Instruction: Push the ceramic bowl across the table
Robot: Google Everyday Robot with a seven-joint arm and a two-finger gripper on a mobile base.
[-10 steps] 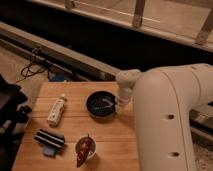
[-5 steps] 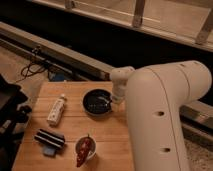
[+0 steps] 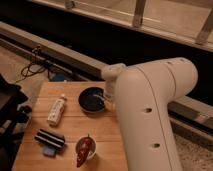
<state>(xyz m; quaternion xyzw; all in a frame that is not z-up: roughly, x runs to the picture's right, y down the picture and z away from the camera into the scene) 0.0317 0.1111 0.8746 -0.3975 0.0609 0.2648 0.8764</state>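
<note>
The ceramic bowl (image 3: 92,99), round, shallow and glossy dark, sits on the far middle of the wooden table (image 3: 102,131). My gripper (image 3: 107,97) is at the bowl's right rim, pointing down from the white wrist (image 3: 113,74). It appears to touch the rim. The large white arm (image 3: 152,115) covers the table's right side and hides most of the gripper.
A white bottle (image 3: 56,110) lies left of the bowl. A black striped block on a blue pad (image 3: 49,139) sits at the front left. A small cup with a red chili pepper (image 3: 85,148) stands at the front. Cables (image 3: 36,65) lie on the floor behind, dark equipment (image 3: 10,107) at left.
The arm has swung left over the table, and the bowl has slid a little to the left with the gripper at its right rim.
</note>
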